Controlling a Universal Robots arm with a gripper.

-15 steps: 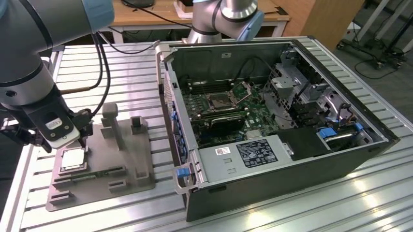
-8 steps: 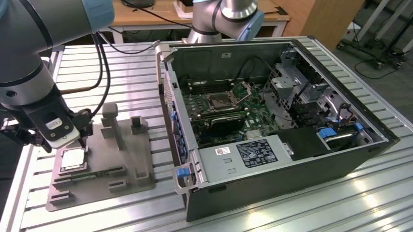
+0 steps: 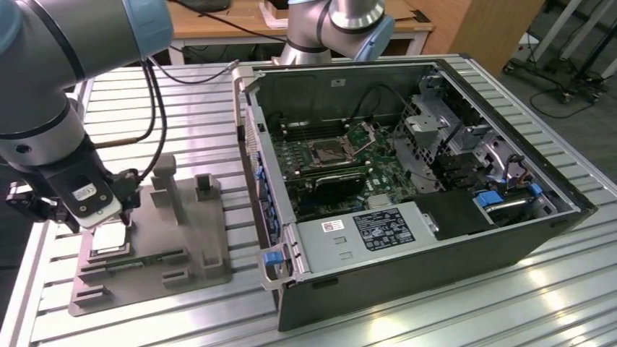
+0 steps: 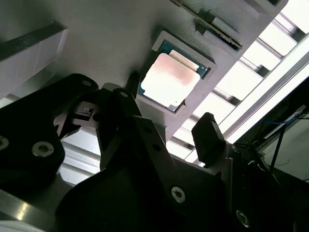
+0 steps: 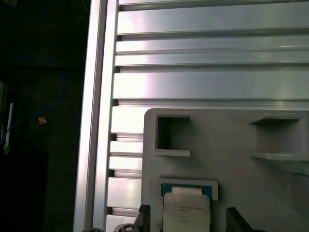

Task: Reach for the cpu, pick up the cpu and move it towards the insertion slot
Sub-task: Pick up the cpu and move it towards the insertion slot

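Arm point(image 3: 48, 108) angled down, jaws apart above cpu point(image 4: 172, 80)

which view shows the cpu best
Second wrist view: the flat square silver-topped cpu shows whole in its grey holder pocket. The first wrist view cuts part of the cpu off; in the exterior view the cpu is small, under the claw.

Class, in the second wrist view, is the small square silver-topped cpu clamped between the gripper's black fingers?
No, the cpu lies in its grey plastic holder, and the open gripper stands clear of it.
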